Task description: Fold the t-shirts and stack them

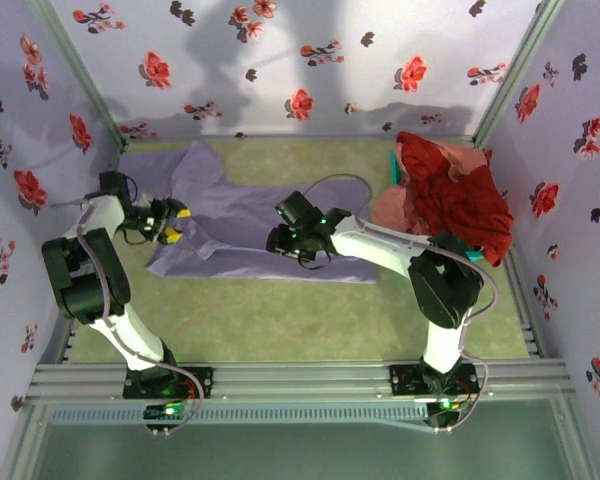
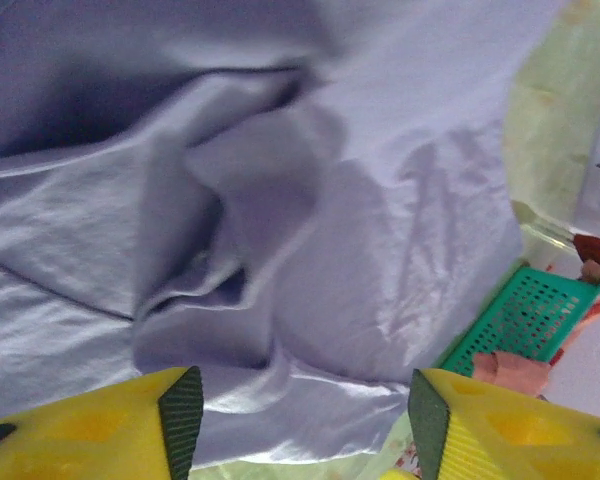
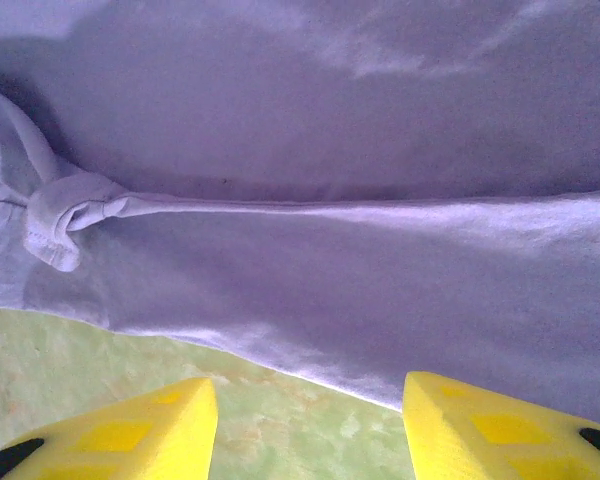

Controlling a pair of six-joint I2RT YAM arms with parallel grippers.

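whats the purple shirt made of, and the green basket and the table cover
Purple shirt: thin, soft fabric, probably cotton or a blend. It creases and drapes in loose folds and has a faint sheen.
Green basket: looks like rigid moulded plastic, with a regular grid of small holes and a straight rim.
Table cover: pale green, mottled and matte. The material is unclear.

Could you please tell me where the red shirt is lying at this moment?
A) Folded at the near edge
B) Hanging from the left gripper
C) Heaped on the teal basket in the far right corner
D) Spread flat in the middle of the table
C: the red shirt is piled over the teal basket in the far right corner, while the lavender shirt lies spread out mid-scene.
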